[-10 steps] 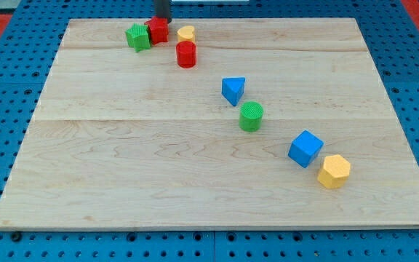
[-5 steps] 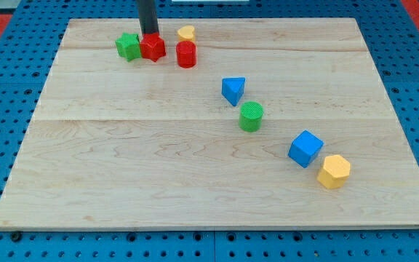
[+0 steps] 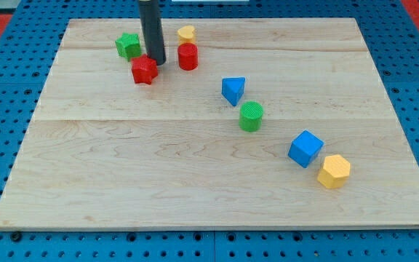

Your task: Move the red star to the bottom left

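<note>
Wooden board (image 3: 195,182) is the landmark: red star (image 3: 144,70) sits near its top-left, far from the bottom-left corner, so the push step looks barely begun. No gripper here, just a rod; my tip (image 3: 156,62) touches the star's upper-right edge, green star (image 3: 128,46) just up-left. Next move, I judge: push down-left, staying behind the star.

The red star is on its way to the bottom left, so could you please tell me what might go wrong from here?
1. My tip sits at the red star's upper right edge; an off-centre push could let the star spin and slip aside.
2. The green star and red cylinder flank the rod closely, so a sideways correction might knock either.
</note>
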`<action>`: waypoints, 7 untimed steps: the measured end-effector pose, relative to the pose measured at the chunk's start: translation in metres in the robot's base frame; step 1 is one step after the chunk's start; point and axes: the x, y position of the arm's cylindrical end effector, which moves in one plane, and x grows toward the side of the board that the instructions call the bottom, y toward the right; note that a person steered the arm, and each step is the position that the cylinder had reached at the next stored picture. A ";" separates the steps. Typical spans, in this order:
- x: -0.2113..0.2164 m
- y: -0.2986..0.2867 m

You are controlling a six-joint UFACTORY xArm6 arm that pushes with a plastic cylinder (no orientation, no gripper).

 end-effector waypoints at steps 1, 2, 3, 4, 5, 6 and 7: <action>0.015 -0.019; 0.033 -0.021; 0.049 -0.024; 0.055 -0.047; 0.062 -0.074; 0.077 -0.089; 0.097 -0.092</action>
